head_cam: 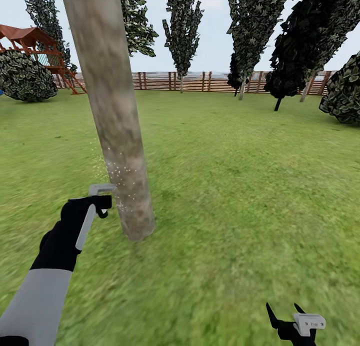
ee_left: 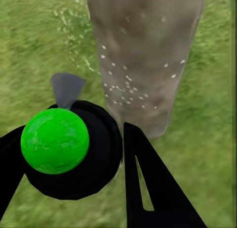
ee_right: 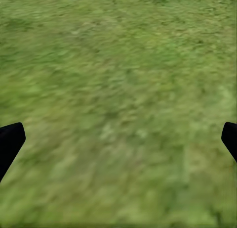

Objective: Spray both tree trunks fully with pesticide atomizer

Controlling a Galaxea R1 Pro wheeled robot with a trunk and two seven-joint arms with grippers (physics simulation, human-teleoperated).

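Observation:
A thick mottled grey-brown tree trunk (head_cam: 117, 121) rises from the lawn just left of centre. My left gripper (head_cam: 98, 205) is shut on the pesticide atomizer (head_cam: 101, 190), whose grey nozzle points at the trunk's lower part from a hand's width away. White spray droplets (head_cam: 118, 175) speckle the bark there. In the left wrist view the atomizer (ee_left: 64, 149) is a black body with a bright green round top, held between my black fingers (ee_left: 148, 188), with the droplet-flecked trunk (ee_left: 143, 55) close ahead. My right gripper (head_cam: 283, 309) hangs open and empty over grass at the lower right, also seen as the right gripper (ee_right: 121, 134).
Other trees (head_cam: 182, 31) with dark jagged foliage stand far back along the brown slat fence (head_cam: 200, 81). A red-roofed wooden playset (head_cam: 35, 46) and a round bush (head_cam: 25, 76) sit at the far left, another bush (head_cam: 345, 91) at the far right. Open lawn (head_cam: 240, 186) stretches right of the trunk.

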